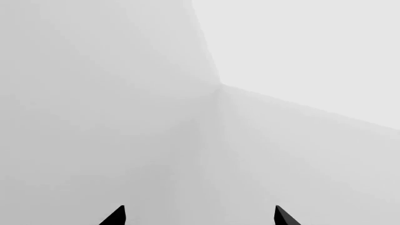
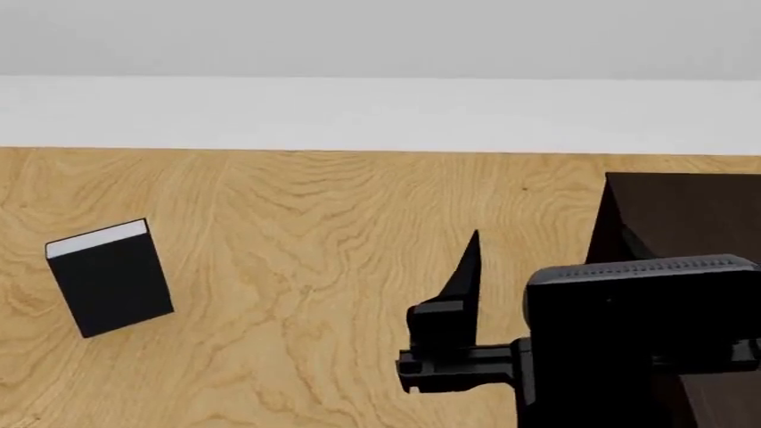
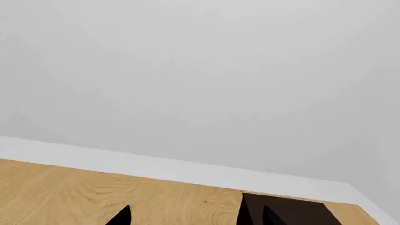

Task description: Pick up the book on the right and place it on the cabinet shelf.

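Head view: my right end effector [image 2: 473,267] hangs wide and empty near the cabinet [image 2: 683,214]; grey book unseen, next locate it.

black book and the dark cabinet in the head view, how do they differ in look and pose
The black book shows a white page edge along its top; the cabinet is plain dark brown with no white on it. The book lies whole and skewed at the wooden table's left; the cabinet sits square at the right, cut off by the frame and partly hidden by the right arm. The cabinet looks the larger. Both are very dark and rest on that table.
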### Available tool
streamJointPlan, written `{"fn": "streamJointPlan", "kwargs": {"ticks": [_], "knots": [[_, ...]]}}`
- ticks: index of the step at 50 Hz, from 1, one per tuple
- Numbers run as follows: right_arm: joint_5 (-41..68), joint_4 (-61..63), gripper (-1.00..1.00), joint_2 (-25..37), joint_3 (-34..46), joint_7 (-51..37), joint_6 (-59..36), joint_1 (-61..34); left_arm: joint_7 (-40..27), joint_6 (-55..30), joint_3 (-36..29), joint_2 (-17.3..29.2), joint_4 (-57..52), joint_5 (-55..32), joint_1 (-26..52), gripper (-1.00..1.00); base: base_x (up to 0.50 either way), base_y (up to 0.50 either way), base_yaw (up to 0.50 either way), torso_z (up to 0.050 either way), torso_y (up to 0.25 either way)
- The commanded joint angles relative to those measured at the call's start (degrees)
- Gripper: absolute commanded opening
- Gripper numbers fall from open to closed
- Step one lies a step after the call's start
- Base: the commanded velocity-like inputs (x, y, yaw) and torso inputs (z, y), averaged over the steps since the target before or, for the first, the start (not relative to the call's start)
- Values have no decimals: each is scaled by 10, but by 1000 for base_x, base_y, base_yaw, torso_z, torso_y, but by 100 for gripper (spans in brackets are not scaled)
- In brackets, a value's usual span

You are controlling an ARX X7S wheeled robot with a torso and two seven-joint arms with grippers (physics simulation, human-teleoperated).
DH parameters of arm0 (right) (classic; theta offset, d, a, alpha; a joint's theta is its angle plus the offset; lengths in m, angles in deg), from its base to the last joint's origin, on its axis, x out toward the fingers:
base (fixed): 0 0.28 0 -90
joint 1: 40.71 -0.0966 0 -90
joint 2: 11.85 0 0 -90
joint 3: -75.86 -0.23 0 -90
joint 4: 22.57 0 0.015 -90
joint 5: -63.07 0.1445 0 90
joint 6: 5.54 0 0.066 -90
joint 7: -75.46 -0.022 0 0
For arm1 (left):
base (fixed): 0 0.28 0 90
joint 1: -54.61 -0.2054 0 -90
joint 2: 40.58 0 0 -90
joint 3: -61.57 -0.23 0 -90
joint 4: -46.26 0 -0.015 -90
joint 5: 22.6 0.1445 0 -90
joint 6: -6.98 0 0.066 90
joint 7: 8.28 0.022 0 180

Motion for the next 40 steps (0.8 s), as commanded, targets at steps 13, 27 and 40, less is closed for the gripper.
{"fn": "streamJointPlan", "kwargs": {"ticks": [13, 27, 40], "knots": [[918, -168, 100, 133, 45, -700, 46, -184, 5, -5, -3, 1, 0, 4, 1, 100, 0, 0, 0, 0, 0], [1020, -135, 100, 286, 268, -699, 339, -275, -1, -11, -2, 9, -3, 3, 2, 100, 0, 0, 0, 0, 1], [1080, -108, 100, 322, 351, -697, 451, -316, -1, -12, -1, 9, -5, 2, 1, 100, 0, 0, 0, 0, 0]]}}
